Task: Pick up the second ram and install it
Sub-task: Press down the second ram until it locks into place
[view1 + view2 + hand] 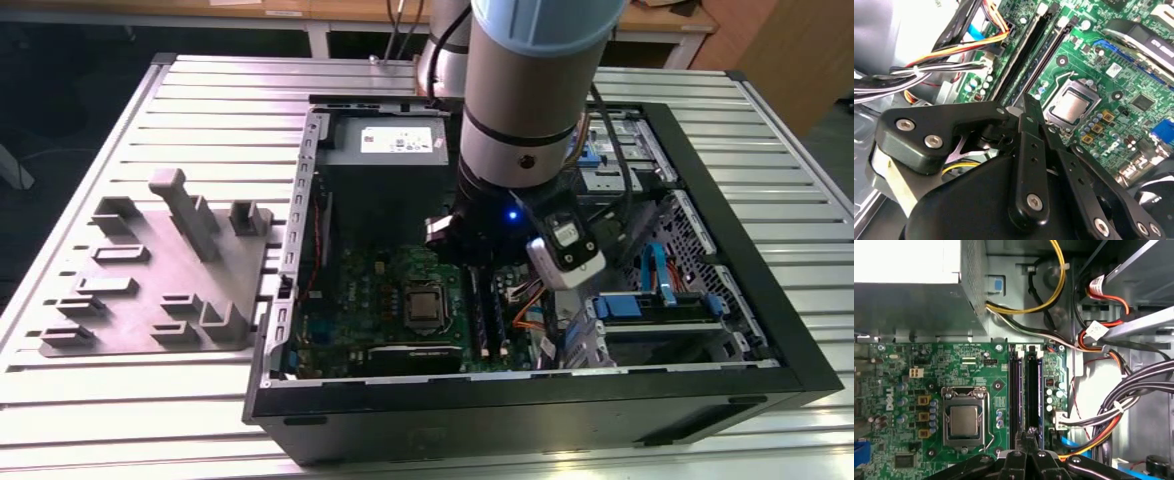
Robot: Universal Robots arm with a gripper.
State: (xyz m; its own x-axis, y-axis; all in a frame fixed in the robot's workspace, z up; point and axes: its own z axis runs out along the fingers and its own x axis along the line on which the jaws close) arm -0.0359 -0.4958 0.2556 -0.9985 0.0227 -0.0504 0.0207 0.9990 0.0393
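Note:
My gripper (1030, 433) hangs low inside the open computer case (534, 400), its black fingers shut tip to tip with nothing between them. The tips sit right over the near end of the memory slot closer to the cable bundle. A thin dark stick, which looks like the second ram (1033, 390), stands edge-on in that slot. The neighbouring slot (1014, 390) looks filled the same way. In the second wrist view the gripper (1027, 104) points at the two long black slots (1026, 50) on the green motherboard (1089, 55).
The processor socket (964, 420) lies beside the slots. Bundled cables (1114, 410) crowd the other side, and the power supply (909, 290) stands beyond the board. A grey holder tray (147, 290) with upright blocks sits on the slatted table at the exterior view's left.

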